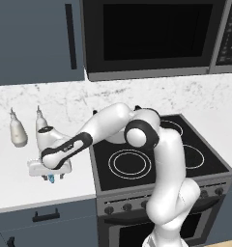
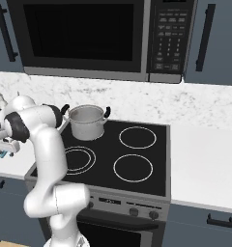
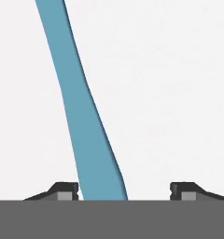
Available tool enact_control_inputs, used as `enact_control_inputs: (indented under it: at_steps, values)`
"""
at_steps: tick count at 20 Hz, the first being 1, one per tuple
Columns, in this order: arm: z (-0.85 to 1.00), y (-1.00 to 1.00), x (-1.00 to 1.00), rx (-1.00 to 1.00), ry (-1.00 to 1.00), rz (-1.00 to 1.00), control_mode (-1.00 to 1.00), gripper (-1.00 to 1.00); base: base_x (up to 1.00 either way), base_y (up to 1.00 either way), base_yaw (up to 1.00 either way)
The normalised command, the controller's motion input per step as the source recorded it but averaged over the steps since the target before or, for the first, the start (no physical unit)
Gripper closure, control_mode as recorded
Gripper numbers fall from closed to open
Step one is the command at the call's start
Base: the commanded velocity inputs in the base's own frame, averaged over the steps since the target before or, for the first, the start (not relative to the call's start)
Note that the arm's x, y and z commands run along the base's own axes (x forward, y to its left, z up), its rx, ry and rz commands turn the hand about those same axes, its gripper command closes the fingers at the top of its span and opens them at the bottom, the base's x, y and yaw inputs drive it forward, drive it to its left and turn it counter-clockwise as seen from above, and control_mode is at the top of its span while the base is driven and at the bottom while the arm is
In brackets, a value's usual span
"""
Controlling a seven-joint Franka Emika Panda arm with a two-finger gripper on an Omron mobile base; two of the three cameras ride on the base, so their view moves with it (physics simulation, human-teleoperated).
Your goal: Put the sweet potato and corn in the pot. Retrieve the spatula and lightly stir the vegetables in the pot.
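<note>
1. Overhead, a black microwave (image 1: 154, 36) is hanging between blue-grey cabinets (image 1: 36, 38), and a marbled white backsplash (image 2: 137, 99) is running along the wall behind everything.
2. Below it, a black stove (image 2: 137, 154) with ringed burners is sitting between two stretches of white counter (image 1: 21, 188) — the arm (image 1: 152, 159) is reaching out over the left stretch.
3. The gripper (image 1: 51, 177) is hanging low over that counter, just left of the stove's edge, and a bit of blue is peeking out beneath it.
4. Two pale bottles (image 1: 17, 130) are standing upright near the wall behind the gripper; the nearer one is partly hidden by the arm.
5. The right base view is showing what the left one is hiding: the pot (image 2: 87, 122) is sitting on the rear left burner with its black handles out to the sides; what is lying inside it cannot be told.
6. The hand view is giving the close look — the spatula (image 3: 79, 107) is lying flat on the white counter, and its blue strip is running up and away from between the fingertips (image 3: 65, 190).
7. The jaws are standing apart around the spatula: the left tip is right against its edge, while the right tip is clear of it with bare counter between.
</note>
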Motion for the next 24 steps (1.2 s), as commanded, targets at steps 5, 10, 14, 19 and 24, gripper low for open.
enact_control_inputs:
  at_steps: [5, 10, 14, 19, 24]
  values:
    - [-0.26, 0.0, -0.08, 0.0, 0.0, 0.0, -1.0, 1.0, 0.0, 0.0, 0.0]
    - [-0.21, 0.0, -0.01, 0.0, 0.0, 0.0, -1.0, 1.0, 0.0, 0.0, 0.0]
    - [-0.01, 0.0, 0.0, 0.0, 0.0, 0.0, -1.0, 1.0, 0.0, 0.0, 0.0]
    - [0.0, 0.0, 0.0, 0.0, 0.0, 0.0, -1.0, 1.0, 0.0, 0.0, 0.0]
    - [0.0, 0.0, 0.0, 0.0, 0.0, 0.0, -1.0, 1.0, 0.0, 0.0, 0.0]
